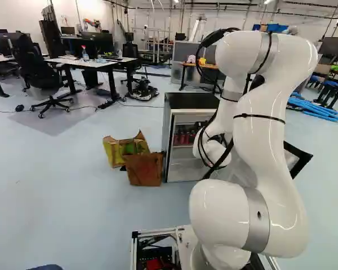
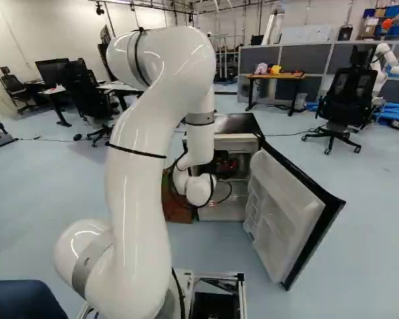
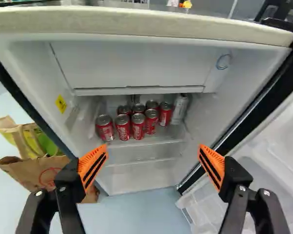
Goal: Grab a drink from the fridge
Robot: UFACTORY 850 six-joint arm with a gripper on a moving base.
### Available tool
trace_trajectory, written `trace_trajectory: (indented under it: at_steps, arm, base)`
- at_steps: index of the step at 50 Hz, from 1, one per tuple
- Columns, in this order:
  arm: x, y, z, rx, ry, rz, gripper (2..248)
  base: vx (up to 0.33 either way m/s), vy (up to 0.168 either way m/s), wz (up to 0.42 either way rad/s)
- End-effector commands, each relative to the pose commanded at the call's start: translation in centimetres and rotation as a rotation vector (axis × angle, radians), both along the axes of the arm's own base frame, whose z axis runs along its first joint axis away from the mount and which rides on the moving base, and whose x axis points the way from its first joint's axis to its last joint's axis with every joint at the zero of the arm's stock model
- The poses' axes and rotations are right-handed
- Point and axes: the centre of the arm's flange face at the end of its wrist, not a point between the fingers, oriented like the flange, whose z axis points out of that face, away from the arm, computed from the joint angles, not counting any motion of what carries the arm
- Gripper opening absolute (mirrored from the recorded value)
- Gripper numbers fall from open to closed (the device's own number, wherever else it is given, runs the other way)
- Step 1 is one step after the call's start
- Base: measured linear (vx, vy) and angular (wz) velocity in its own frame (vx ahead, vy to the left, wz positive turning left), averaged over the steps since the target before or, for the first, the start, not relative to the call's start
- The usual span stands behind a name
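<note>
Cans (image 3: 138,126) of drink, mostly red, stand upright on a shelf (image 3: 158,138) inside the fridge (image 3: 146,24), lids up and long axes vertical, packed close together; a silver can (image 3: 180,108) stands at the cluster's door-side end. The hand (image 3: 153,148) faces them, fingers spread wide apart, air between the orange pads. A white compartment (image 3: 132,66) overhangs the shelf, with open space between it and the front cans. The door (image 2: 292,219) is swung wide on one side; a brown bag (image 3: 29,170) sits beside the other.
</note>
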Motion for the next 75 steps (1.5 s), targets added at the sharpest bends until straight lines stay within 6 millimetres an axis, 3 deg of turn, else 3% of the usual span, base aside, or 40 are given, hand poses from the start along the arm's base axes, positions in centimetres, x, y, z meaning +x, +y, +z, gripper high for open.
trace_trajectory:
  at_steps: [24,75]
  arm:
    - [0.4,0.6,-2.9,0.043,0.026,0.187,247]
    - [1.9,-1.7,-9.7,0.074,0.073,0.17,247]
  base:
    - [0.0,0.0,0.0]
    - [0.0,0.0,0.0]
